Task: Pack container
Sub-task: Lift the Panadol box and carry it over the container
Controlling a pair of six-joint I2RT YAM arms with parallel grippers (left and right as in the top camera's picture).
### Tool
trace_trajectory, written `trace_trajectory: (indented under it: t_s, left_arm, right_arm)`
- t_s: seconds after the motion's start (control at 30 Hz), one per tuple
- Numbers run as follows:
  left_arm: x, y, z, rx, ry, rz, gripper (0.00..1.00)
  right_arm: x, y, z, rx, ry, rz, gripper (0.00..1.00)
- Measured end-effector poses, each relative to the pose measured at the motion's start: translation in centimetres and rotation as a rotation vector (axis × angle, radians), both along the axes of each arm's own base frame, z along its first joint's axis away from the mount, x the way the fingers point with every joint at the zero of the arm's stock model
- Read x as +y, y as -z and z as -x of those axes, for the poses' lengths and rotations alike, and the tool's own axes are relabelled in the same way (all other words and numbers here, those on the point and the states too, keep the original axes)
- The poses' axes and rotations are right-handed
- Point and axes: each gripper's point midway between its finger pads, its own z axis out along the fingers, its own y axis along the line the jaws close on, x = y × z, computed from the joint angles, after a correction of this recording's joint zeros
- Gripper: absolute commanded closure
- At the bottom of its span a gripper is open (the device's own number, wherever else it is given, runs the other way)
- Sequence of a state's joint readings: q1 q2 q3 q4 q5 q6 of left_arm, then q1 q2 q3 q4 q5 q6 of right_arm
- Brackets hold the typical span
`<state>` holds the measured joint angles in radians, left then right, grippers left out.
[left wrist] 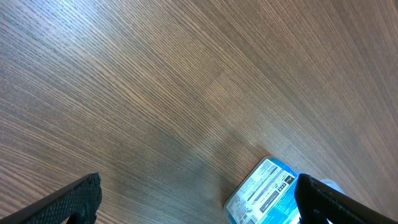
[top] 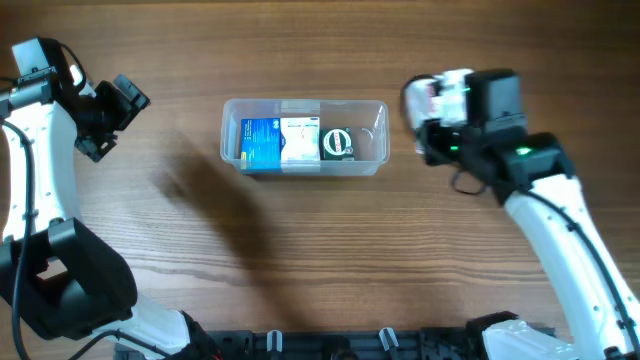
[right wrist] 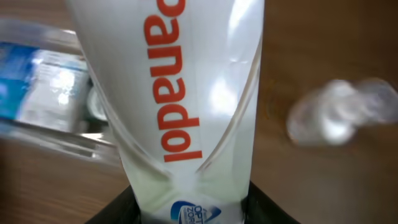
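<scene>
The container is a clear tub. It sits on the brown wood surface in the upper middle of the overhead view, and its long side runs left to right. There are things inside it. A blue and white box lies at the left end. A white box is right beside it, and they touch. A square dark thing lies just right of the white box. The right end of the tub has bare floor. The left fingers are in the upper left of the overhead view, well apart from the tub. In the left wrist view one black tip shows in the lower left corner and the other in the lower right corner, so they are spread wide with nothing between them. Another blue and white thing peeks in near the lower right of that view. The right fingers are just to the right of the tub, near its right end. They are closed on a white pack with red letters that spell "panadol". In the right wrist view the pack stands up tall and fills the middle, with the dark tips pressed on both sides of it at the bottom. The tub looks blurry on the left of that view. On the right there is a blurry clear thing on the wood, and I cannot tell what it is.
</scene>
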<state>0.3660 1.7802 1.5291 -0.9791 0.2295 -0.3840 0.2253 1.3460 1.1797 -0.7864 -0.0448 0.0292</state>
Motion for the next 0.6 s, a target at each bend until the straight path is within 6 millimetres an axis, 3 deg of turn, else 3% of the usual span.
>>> trace_trajectory:
  t_s: [0.07,0.37,0.47,0.6]
  left_arm:
    - [0.0,0.0,0.0,0.000,0.000,0.000,0.00]
    - [0.0,0.0,0.0,0.000,0.000,0.000,0.00]
    - [0.0,0.0,0.0,0.000,0.000,0.000,0.00]
    - [0.0,0.0,0.0,0.000,0.000,0.000,0.00]
  right_arm:
    - [3.7,-0.9,0.0,-0.058,-0.104,-0.009,0.55]
    - [16.1,-4.7,0.3,-0.351,-0.434,0.003,0.56]
    - [19.2,-4.6,0.6,-0.402,-0.515,0.009,0.56]
    - [22.2,-2.6,0.5,-0.427,-0.616,0.061,0.57]
